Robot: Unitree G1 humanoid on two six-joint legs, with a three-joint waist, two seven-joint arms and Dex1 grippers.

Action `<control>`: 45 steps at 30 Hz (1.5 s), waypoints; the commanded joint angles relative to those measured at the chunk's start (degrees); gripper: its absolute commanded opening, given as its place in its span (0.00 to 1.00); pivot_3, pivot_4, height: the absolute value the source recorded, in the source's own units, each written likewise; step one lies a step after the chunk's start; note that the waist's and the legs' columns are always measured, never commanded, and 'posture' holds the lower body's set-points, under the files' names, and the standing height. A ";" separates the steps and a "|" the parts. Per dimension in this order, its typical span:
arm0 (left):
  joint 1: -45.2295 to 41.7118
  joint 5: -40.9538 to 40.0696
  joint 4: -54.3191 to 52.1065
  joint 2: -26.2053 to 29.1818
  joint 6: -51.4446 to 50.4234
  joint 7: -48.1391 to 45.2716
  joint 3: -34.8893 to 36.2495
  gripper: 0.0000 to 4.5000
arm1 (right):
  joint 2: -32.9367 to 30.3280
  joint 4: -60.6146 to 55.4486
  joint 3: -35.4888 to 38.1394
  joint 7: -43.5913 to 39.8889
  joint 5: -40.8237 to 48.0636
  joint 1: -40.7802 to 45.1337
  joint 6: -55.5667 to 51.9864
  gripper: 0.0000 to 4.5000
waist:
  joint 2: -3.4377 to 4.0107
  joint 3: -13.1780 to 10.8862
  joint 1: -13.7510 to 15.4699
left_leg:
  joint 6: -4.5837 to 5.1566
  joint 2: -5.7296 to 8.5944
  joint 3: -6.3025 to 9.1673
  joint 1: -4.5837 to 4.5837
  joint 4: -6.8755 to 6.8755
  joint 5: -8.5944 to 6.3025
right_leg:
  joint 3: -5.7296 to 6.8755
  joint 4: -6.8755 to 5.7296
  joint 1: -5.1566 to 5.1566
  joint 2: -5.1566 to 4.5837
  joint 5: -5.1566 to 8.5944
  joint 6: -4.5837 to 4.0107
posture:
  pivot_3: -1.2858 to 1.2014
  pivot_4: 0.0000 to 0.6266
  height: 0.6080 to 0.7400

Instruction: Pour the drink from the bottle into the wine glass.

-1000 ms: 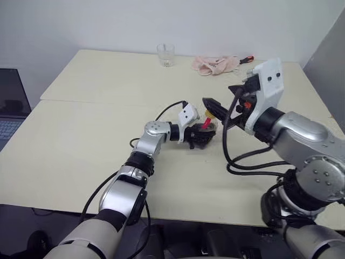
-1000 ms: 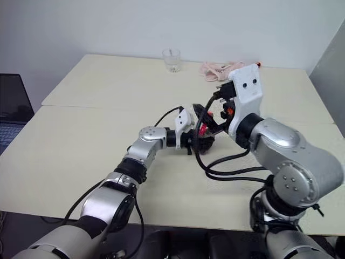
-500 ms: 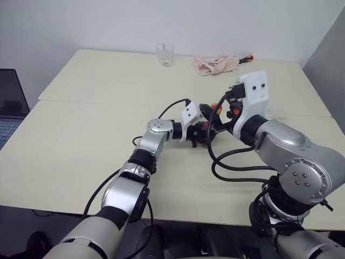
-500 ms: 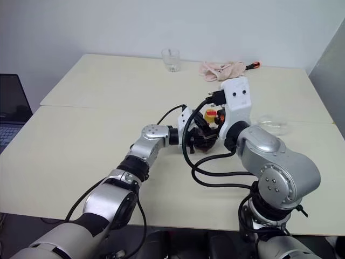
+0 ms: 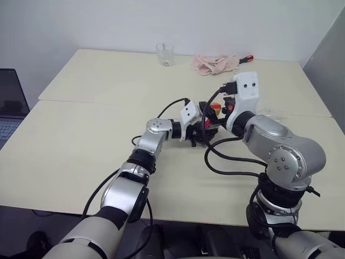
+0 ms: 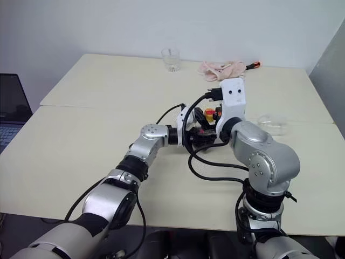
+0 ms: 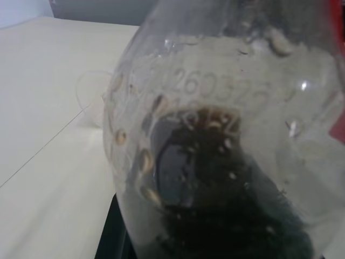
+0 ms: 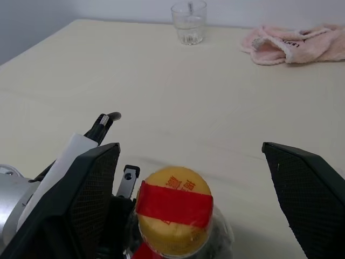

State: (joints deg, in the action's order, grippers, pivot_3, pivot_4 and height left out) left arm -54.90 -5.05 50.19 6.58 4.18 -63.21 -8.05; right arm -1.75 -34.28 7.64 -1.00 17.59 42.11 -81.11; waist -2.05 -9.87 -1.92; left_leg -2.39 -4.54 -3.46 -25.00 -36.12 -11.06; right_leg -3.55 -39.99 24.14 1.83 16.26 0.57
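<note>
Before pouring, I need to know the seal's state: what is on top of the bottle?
The bottle carries a yellow cap with a red strip across it. The opening beneath is covered, so it can't be seen.

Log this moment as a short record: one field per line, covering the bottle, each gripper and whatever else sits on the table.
bottle: upright on the table, yellow cap on, red strip across it, dark drink in the lower body
left gripper: shut on the bottle
right gripper: open, fingers either side of the cap, not touching it
tumbler: far edge of table, upright
pink cloth: far edge, right of the tumbler
wine glass: lying on its side, right of the grippers
</note>
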 commanded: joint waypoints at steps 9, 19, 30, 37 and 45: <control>-0.78 -1.23 -2.59 -0.23 0.59 -0.27 0.94 0.25 | 1.39 3.18 2.17 1.74 -1.37 -0.19 7.98 1.00 | 0.00 0.00 0.00 | 0.00 0.00 -0.01 0.00 0.00 0.00 | 0.00 0.00 0.00 0.00 0.00 0.00 | 0.52 0.24 1.00; -1.07 -1.30 -2.33 -0.19 0.72 -0.37 1.11 0.25 | 0.38 1.24 5.12 0.64 0.36 -3.67 7.82 1.00 | 0.00 0.00 0.03 | 0.00 0.00 0.00 0.00 0.01 0.00 | -0.01 0.00 0.00 0.00 0.00 0.00 | 0.52 0.24 1.00; -1.17 -1.26 -2.06 0.34 0.77 -0.13 1.29 0.25 | -6.69 -7.96 16.96 -7.88 11.46 -12.10 5.63 1.00 | 0.00 0.00 0.05 | 0.00 0.01 0.00 0.00 0.01 0.00 | 0.00 0.01 -0.02 0.00 0.00 0.01 | 0.52 0.24 1.00; -0.23 -3.27 -4.02 0.88 0.47 -3.15 2.11 0.25 | -17.48 -12.48 23.34 -22.31 27.30 -18.24 8.20 1.00 | 0.00 0.00 -0.23 | 0.00 0.04 0.01 0.03 0.01 0.00 | -0.01 0.02 -0.04 0.00 0.13 0.23 | 0.52 0.24 1.00; 3.52 -10.28 -16.86 2.30 -6.88 -13.30 1.79 0.25 | -28.06 -8.28 15.79 -31.62 36.84 -13.35 14.21 1.00 | 0.00 0.00 -1.17 | 0.01 0.05 0.08 0.10 -0.01 -0.01 | -0.05 0.00 -0.11 0.08 0.14 0.27 | 0.52 0.24 1.00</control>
State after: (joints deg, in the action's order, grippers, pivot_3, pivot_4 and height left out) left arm -50.91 -13.10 37.78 8.52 -1.60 -74.71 -6.50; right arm -29.17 -42.80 24.63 -31.31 52.98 27.15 -69.31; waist -2.06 -9.88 -3.09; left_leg -2.38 -4.49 -3.39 -24.89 -36.12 -11.07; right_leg -3.62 -40.00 24.03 1.91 16.39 0.85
